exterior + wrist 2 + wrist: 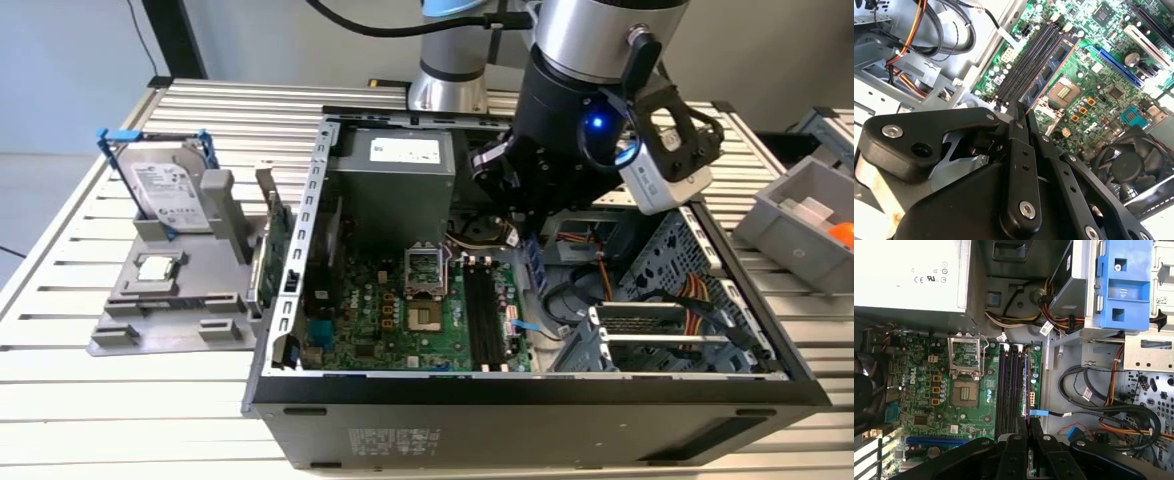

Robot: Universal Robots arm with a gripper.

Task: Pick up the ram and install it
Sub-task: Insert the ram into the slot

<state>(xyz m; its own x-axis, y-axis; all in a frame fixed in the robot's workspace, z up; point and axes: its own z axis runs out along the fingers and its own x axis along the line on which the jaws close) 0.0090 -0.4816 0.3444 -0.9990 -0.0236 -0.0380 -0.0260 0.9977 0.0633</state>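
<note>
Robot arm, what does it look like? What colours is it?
The arm is a shiny silver tube that turns black lower down, with a small blue light glowing on it. A black cable runs to it, and a white box sits in a black bracket. The gripper is matte black with silver screws.

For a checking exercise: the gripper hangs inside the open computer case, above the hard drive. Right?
No. In the exterior view the gripper hangs inside the case above the motherboard's black memory slots; the hard drive stands outside, on the exterior view's left.
</note>
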